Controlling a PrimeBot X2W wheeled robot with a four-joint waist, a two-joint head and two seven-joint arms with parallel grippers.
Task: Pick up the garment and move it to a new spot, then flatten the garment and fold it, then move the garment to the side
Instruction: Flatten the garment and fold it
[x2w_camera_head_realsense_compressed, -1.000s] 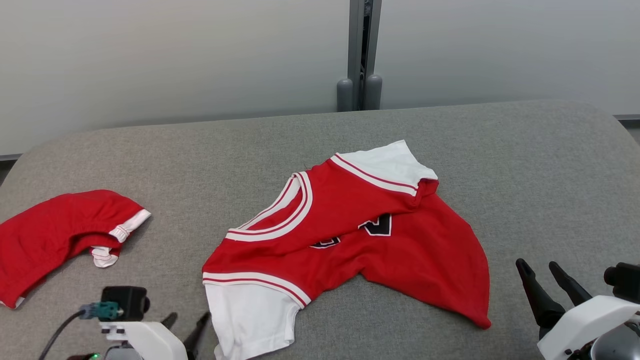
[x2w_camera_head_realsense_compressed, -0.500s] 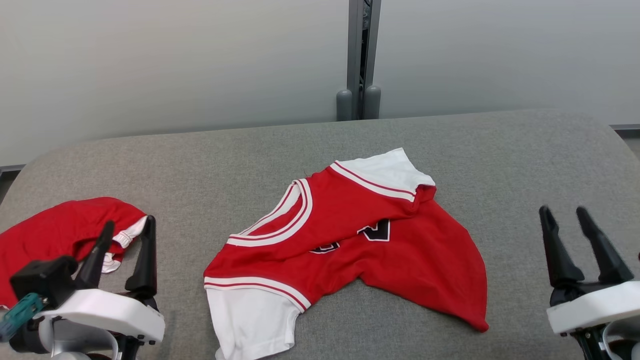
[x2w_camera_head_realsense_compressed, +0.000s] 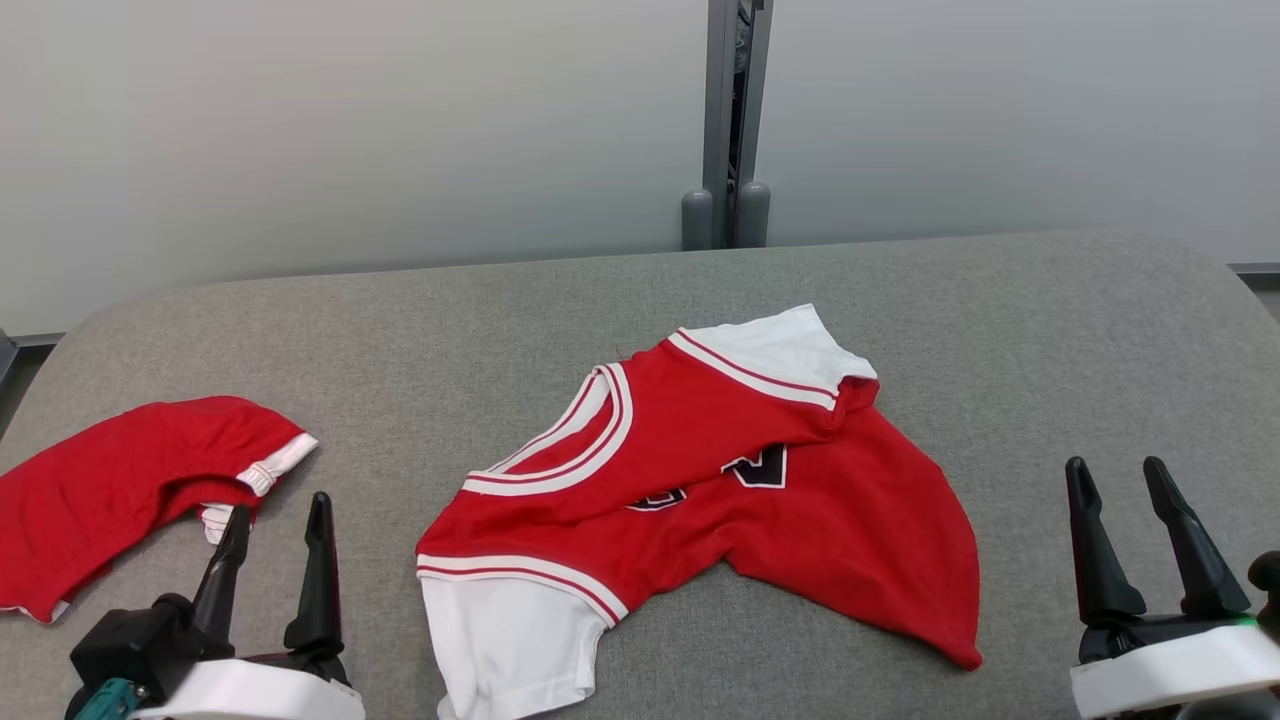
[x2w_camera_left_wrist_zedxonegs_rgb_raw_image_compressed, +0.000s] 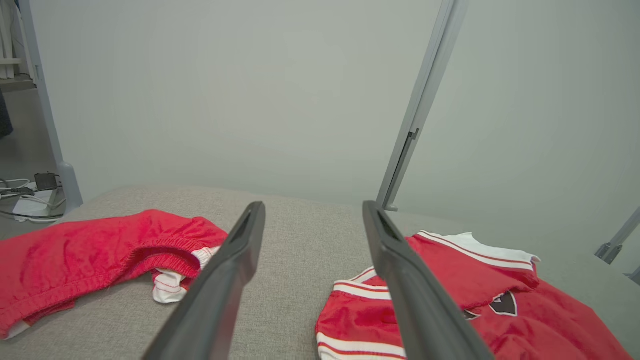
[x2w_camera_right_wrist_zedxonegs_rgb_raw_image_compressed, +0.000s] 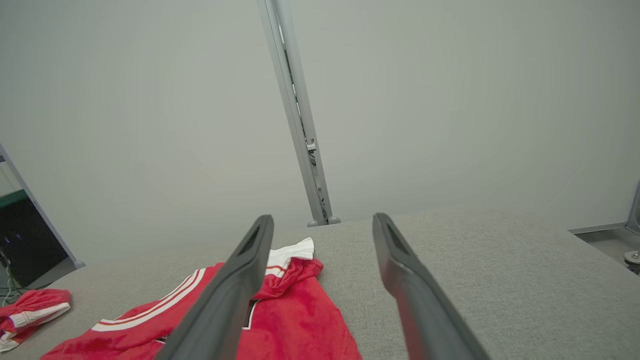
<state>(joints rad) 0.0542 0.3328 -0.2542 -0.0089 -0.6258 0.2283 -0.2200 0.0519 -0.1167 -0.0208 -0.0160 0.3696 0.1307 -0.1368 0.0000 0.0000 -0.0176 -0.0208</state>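
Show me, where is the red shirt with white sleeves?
In the head view the shirt lies crumpled in the middle of the grey table, with the smaller red garment to its left.

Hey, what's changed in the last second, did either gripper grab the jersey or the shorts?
No grab. The left gripper rose from the bottom edge beside the white sleeve of the jersey; its fingers now point up between jersey and red shorts. The right gripper straightened from a tilt to upright. Both are open and empty. Both garments lie as before; their slight shift is camera motion.
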